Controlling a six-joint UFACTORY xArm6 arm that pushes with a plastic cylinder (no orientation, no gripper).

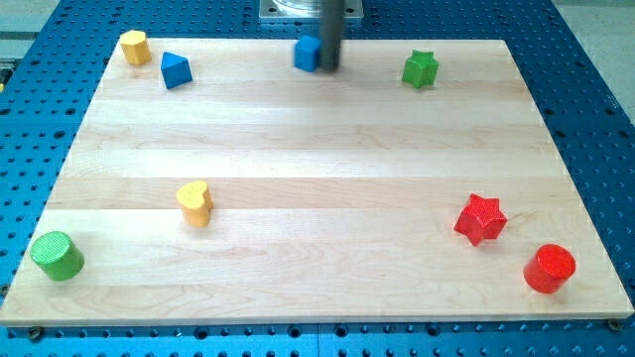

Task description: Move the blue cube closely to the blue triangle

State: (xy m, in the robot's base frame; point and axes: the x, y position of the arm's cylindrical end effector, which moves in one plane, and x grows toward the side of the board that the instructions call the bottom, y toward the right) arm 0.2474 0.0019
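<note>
camera view: my tip (330, 67) stands at the far edge of the board (298, 178), touching the right side of the blue cube (307, 54), likely so a leftward push sends the cube toward the blue triangle (176, 69), which sits well apart at the far left beside a yellow block (134, 47). there are no fingers to open or close, only the rod. the cube looks small, solid blue, square-faced and partly hidden by the rod.
</note>
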